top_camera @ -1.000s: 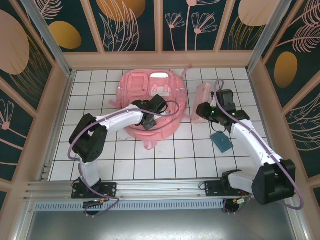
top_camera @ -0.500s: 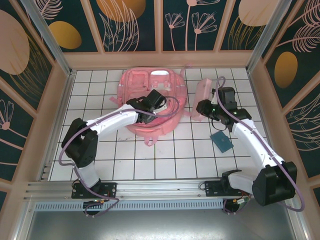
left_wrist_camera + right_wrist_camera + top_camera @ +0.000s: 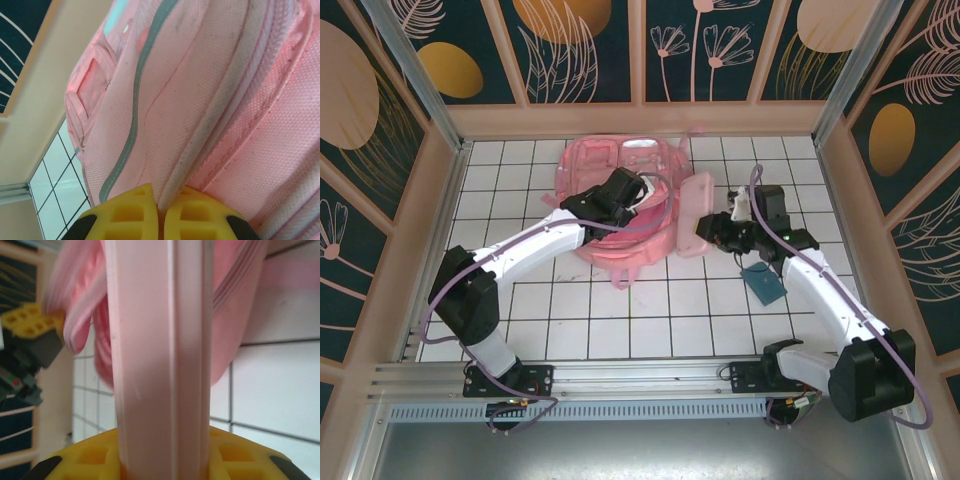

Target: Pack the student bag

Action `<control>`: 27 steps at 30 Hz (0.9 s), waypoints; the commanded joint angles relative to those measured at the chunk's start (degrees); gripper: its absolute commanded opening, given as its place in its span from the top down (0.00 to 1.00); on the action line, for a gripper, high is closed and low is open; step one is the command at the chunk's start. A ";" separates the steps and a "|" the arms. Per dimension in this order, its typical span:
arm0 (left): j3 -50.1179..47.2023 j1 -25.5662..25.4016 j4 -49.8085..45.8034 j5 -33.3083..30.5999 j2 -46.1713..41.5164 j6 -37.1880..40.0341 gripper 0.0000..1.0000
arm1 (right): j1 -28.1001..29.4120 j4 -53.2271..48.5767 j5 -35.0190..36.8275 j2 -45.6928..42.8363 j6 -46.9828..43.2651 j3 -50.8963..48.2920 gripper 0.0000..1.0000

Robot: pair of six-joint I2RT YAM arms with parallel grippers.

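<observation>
1. Over the last second the right hand (image 3: 712,232) has carried the pouch (image 3: 695,205) leftward from a little further right. The pouch is now just beside the right side of the bag (image 3: 595,165).
2. Meanwhile the left arm has stretched further toward the far edge, and the left hand (image 3: 635,203) has gone from partly apart to closed.
3. The bag sits on the bench against the middle of the far edge, a little toward the left. Its near edge has pulled back from the near side compared with a second ago.
4. In the left wrist view the yellow fingertips (image 3: 125,215) are pressed together on a thin fold of bag fabric beside the zip seam. A grey stripe runs up the fabric above them.
5. The right hand is clamped on the pouch, which stands on edge between the yellow fingers (image 3: 90,455) in the right wrist view.
6. From above, the pouch's long side runs far to near, and its left edge overlaps the bag's outline. I cannot tell whether they touch.
7. A small teal card (image 3: 763,283) lies flat on the bench toward the right edge, nearer than the right hand and apart from it.
</observation>
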 commanded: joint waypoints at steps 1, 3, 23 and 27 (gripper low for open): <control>5.97 0.27 10.06 -1.79 -2.16 -5.21 1.00 | 2.26 12.09 -9.78 0.34 8.40 -2.70 0.79; 7.13 0.16 10.30 -0.77 -2.26 -6.16 1.00 | 3.80 17.18 -11.53 1.75 12.98 -3.73 0.79; 4.37 -1.01 14.30 0.83 -6.55 -10.36 1.00 | 13.86 41.29 -11.08 37.61 29.30 16.80 0.79; 3.63 -1.00 14.03 0.69 -7.40 -11.44 1.00 | 13.88 42.55 -10.33 44.56 28.84 22.04 0.79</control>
